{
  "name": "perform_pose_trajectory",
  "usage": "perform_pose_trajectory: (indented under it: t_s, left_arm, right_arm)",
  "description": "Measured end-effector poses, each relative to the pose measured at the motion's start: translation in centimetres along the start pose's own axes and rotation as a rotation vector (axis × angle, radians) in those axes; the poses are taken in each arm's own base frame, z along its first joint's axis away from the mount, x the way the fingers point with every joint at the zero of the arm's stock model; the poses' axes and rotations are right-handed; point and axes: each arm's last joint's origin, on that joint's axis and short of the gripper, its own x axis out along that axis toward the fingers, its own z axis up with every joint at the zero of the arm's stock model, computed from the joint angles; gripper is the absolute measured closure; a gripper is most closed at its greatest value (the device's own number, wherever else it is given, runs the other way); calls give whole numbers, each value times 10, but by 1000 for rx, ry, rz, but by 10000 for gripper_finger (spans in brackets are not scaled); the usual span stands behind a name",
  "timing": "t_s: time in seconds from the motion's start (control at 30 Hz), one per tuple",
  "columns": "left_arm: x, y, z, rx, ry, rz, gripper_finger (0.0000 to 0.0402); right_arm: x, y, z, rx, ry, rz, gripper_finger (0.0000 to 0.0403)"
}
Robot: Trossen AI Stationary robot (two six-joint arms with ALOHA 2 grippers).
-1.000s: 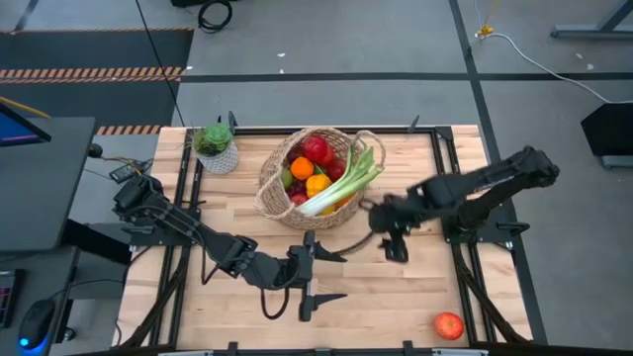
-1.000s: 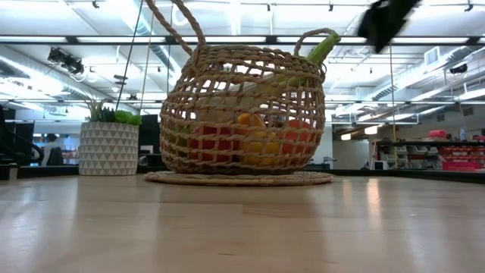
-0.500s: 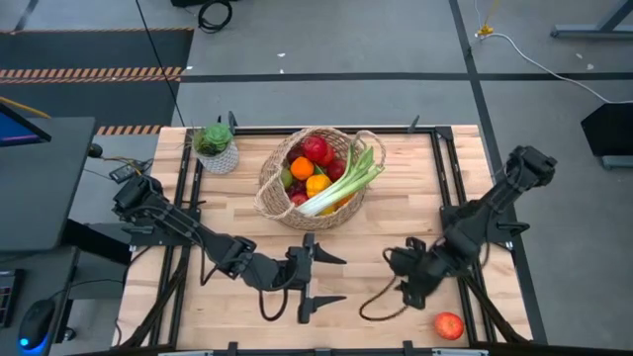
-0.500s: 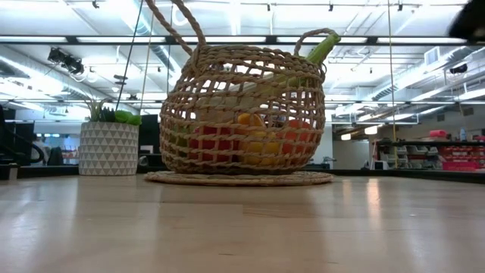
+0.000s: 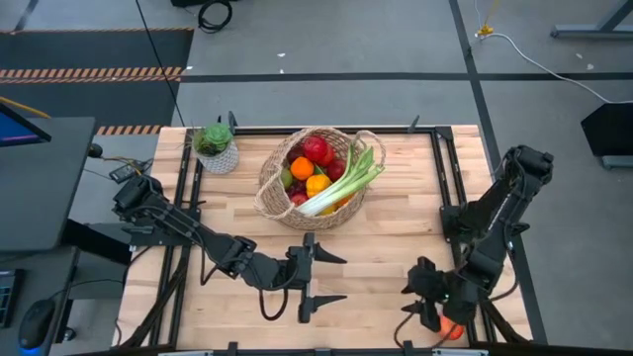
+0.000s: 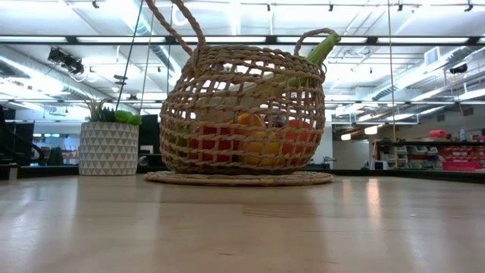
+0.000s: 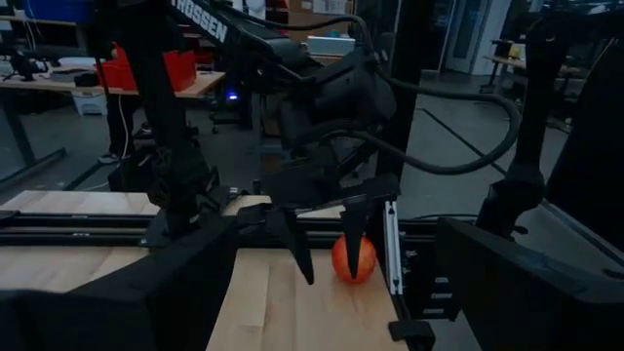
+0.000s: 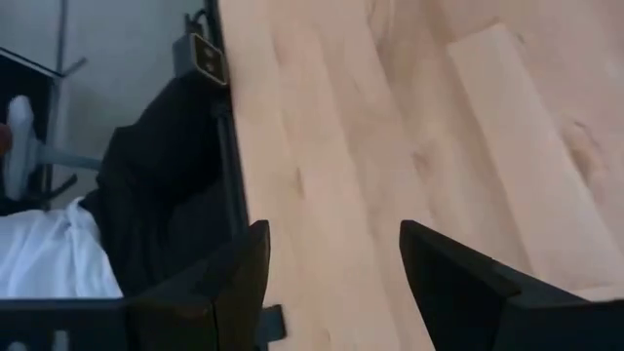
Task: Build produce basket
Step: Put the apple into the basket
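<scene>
The basket (image 5: 310, 179) stood toward the far middle of the pale wooden table (image 5: 386, 267), a round, open-weave wicker thing in straw tan on a flat woven base. Level across the table, its sides showed as loose loops of twisted fibre, with two loop handles rising from the rim. The produce (image 5: 315, 170) was heaped inside: glossy red and orange rounds and something yellow. A long leek (image 5: 344, 185) lay slantwise across them, white at its lower end and green where it stuck out past the rim.

One red apple (image 7: 354, 259) sat apart from the rest, smooth and shiny, near the table's front right corner, beside the black frame rail. The right gripper (image 5: 432, 299) hung low just beside it with its dark, tapered fingers spread apart and nothing between them. Whether it touched the apple I could not tell.

The left gripper (image 5: 321, 276) hung high near the front middle of the table, its two slim black fingers splayed wide and empty.

A small white patterned pot with a green plant (image 5: 215, 144) stood left of the basket.
</scene>
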Motion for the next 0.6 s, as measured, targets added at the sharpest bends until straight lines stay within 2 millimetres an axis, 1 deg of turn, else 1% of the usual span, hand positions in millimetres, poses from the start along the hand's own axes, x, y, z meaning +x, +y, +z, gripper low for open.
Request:
perform_pose_trajectory:
  t_s: [0.17,0.3,0.6]
  left_arm:
    - [0,-1,0,-5,1,-30,47]
    - [0,-2,1,-10,-10,-73,47]
    - [-1,-4,1,-8,-11,-78,47]
  right_arm:
    - [3,-5,-9,-46,-53,-19,168]
    - [9,-11,-10,-42,-57,-33,168]
    - [22,-24,-13,-13,-72,-27,168]
